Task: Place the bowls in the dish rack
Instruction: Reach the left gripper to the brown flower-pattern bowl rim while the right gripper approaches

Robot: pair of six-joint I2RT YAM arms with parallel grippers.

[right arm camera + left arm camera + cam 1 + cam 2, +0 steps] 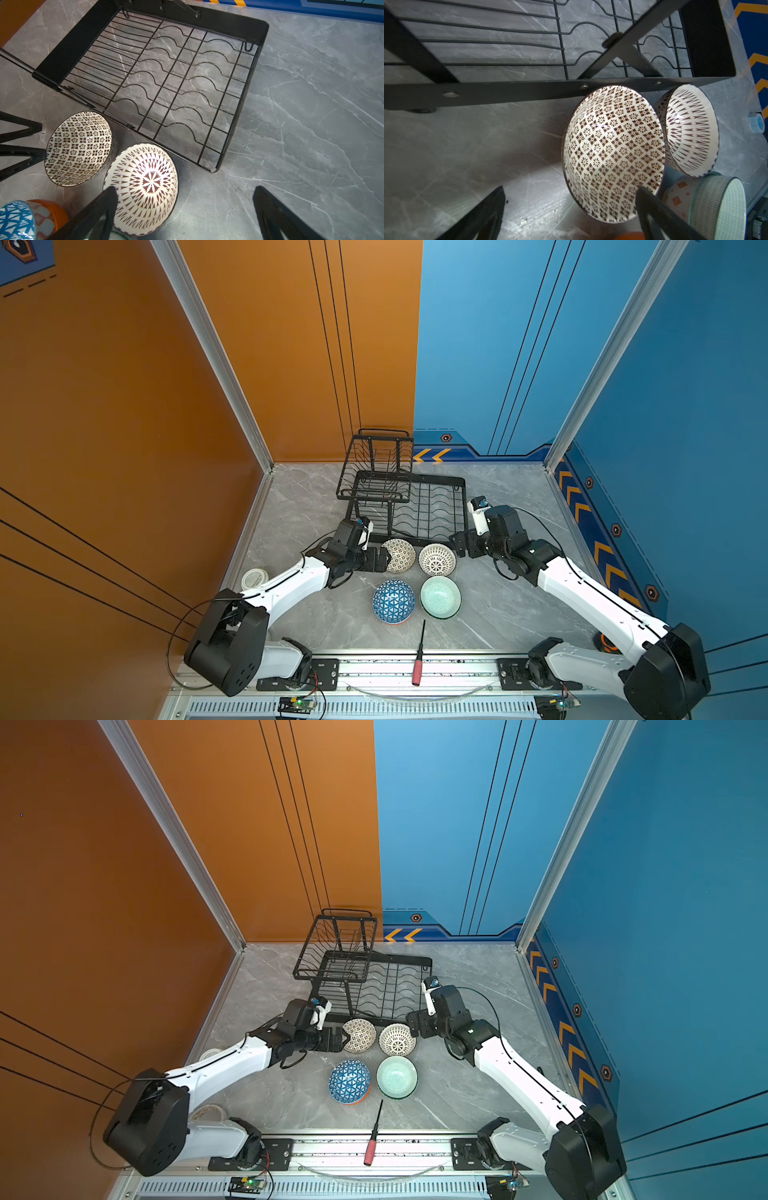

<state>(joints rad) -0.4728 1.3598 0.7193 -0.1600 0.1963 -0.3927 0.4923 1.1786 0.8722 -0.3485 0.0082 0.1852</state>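
Clearance: bare table (511, 489) lies right of the dish rack (436, 477). The dotted bowl (400, 556) and lattice bowl (437, 559) stand upright, brown-on-cream, just beside the rack's front rail. The left gripper (387, 561), jaws released, sits at the dotted bowl's rim. The right gripper (456, 546), also released, hangs beside the lattice bowl.

We see a robot lab cell here, not a real kitchen. An orange wall panel (104, 406) and a blue wall panel (685, 406) box in a grey marble-look table (316, 614), with aluminium posts (216, 356) at the corners. Two robot arms (286, 585) are bolted to a metal rail (374, 668) along the front edge, with a bare circuit board (297, 702) and loose wires below it. A screwdriver (417, 670) lies across the rail. Chevron stickers (432, 455) run along the wall base. The main household things are the dish rack (415, 506) and bowls (436, 559).
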